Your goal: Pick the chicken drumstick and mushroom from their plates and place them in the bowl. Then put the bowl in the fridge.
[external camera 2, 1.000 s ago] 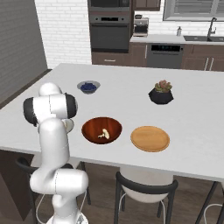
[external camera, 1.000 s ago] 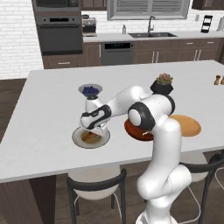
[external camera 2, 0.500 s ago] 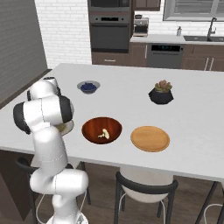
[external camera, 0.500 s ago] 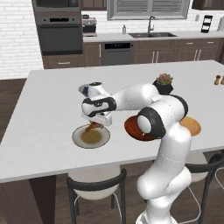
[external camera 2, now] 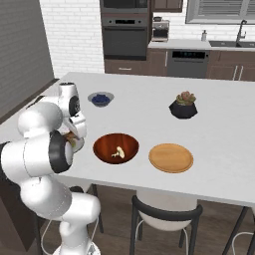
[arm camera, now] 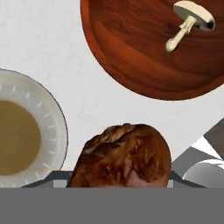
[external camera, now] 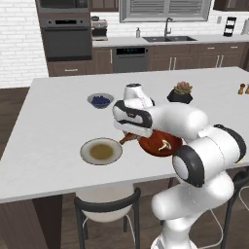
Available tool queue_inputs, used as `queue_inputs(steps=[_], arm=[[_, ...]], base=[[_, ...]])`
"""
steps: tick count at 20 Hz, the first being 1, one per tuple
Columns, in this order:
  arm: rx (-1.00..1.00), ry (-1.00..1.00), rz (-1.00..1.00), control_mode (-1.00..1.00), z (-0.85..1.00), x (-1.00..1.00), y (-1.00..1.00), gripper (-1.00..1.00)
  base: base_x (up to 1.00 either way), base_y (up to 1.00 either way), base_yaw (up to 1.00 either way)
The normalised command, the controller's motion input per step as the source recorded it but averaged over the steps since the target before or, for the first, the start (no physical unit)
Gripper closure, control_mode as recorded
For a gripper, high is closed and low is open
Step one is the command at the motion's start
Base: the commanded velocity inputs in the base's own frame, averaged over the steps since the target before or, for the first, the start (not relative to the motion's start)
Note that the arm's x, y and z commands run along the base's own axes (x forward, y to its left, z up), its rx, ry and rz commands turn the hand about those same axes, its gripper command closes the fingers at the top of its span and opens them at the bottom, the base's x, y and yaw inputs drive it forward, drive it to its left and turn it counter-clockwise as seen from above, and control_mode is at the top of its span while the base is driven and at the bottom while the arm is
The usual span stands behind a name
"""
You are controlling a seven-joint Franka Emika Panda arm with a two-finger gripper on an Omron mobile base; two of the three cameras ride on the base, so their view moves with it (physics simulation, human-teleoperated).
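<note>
The claw [external camera: 128,137] is closed on the chicken drumstick [external camera: 127,138], holding it off the worktop [external camera: 53,121] between the grey-rimmed plate [external camera: 101,151] and the bowl [external camera: 161,144]. In the hand view the drumstick [arm camera: 124,156] hangs over the bare strip of worktop that separates the plate's rim [arm camera: 52,131] from the bowl's rim [arm camera: 131,83]; it overlaps neither. The mushroom [arm camera: 189,21] lies inside the bowl, toward its right side. Right of the bowl, just beside it, sits the flat wooden plate [external camera 2: 171,157], near the worktop's near edge. Farther back stand a small grey bowl of blueberries [external camera: 99,100] on the left and a black succulent pot [external camera: 180,93] on the right, with open worktop between them.
</note>
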Motion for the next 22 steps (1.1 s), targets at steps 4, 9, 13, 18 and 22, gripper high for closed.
queue_inputs(steps=[4, 9, 13, 18, 22], arm=[[0.0, 0.12, 0.0, -1.0, 0.3, -0.18, -1.0, 1.0], [0.05, 0.09, 0.02, -1.0, 0.27, 0.18, -1.0, 1.0], [0.01, 0.01, 0.06, -1.0, -0.08, 0.35, -0.88, 1.0], [0.01, 0.0, 0.08, -1.0, -0.59, 0.53, -0.38, 1.0], [0.0, -0.03, 0.09, -1.0, -0.72, 0.33, 0.0, 1.0]], base=[[0.0, 0.0, 0.0], [0.0, 0.0, 0.0], [0.0, 0.0, 0.0], [0.0, 0.0, 0.0], [0.0, 0.0, 0.0]])
